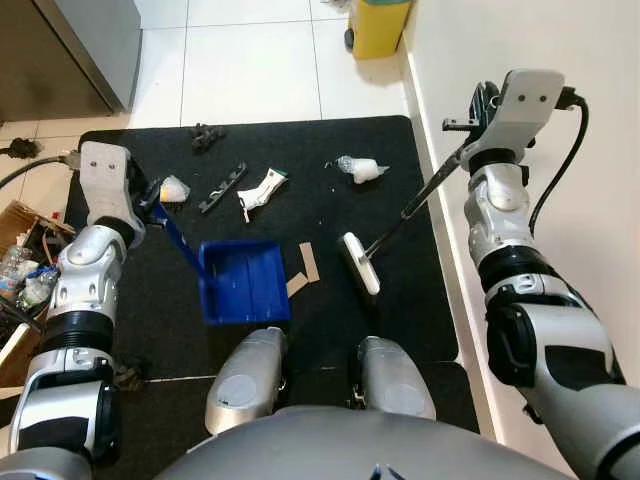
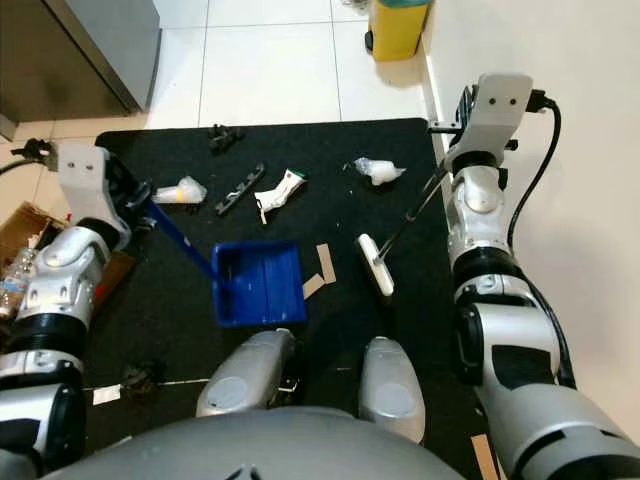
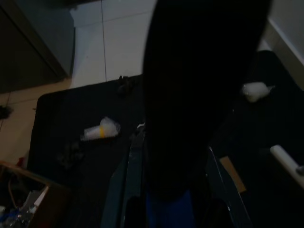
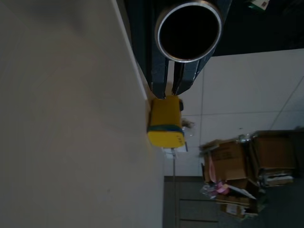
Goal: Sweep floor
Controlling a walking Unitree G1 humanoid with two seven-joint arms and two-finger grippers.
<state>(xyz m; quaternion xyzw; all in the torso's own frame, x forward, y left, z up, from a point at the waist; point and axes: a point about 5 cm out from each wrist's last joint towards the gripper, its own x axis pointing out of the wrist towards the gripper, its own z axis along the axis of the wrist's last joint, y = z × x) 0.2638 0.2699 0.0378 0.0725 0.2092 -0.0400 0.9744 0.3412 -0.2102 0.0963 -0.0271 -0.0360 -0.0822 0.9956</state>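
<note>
A blue dustpan (image 1: 245, 282) lies on the black mat (image 1: 400, 320) in front of my feet. Its long blue handle runs up to my left gripper (image 1: 150, 196), which is shut on it. My right gripper (image 1: 478, 115) is raised by the wall and is shut on the thin broom handle (image 1: 425, 195). The metal tube end of that handle (image 4: 189, 31) sits between the fingers. The white broom head (image 1: 360, 262) rests on the mat, right of the pan. Litter lies beyond: a white wrapper (image 1: 262, 190), crumpled plastic (image 1: 362, 170), a small cup (image 1: 173, 188), a black strip (image 1: 222, 188) and cardboard scraps (image 1: 308, 262).
A white wall (image 1: 560, 60) runs along the right side. A yellow bin (image 1: 378, 27) stands at its foot past the mat. A grey cabinet (image 1: 90, 40) is at the far left. A cluttered cardboard box (image 1: 20, 260) sits beside my left arm. White tiles (image 1: 250, 70) lie beyond the mat.
</note>
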